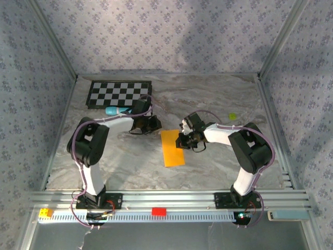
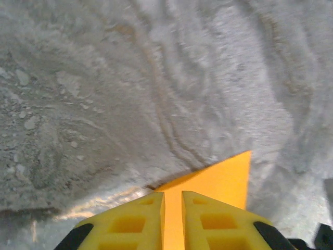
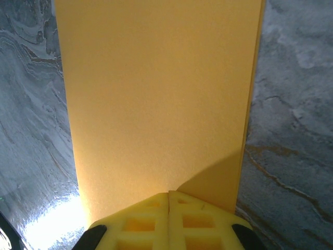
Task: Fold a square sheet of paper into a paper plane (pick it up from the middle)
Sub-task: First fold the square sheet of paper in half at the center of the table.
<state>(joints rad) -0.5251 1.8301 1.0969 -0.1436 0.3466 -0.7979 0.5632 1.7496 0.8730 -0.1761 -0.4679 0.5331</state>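
Square sheet of paper lies flat on the marbled table, midway between the two arms. It shows as a long orange rectangle, apparently folded in half. Its long axis runs from the far side toward the arm bases, tilted a little.

Both arms reach inward to its far end. The right gripper sits at the right long edge and the left gripper just beyond the far left corner, so the right is the nearer.

In the right wrist view the sheet stretches straight away from the right gripper along its length. The jaws are closed tight together over the near edge, and I cannot tell whether any paper is pinched.

In the left wrist view the left gripper is parted by a narrow slit and grips nothing. Orange shows through the slit, and one corner of the sheet pokes out ahead and to the right.

Any next crease, I judge, should follow that long axis.
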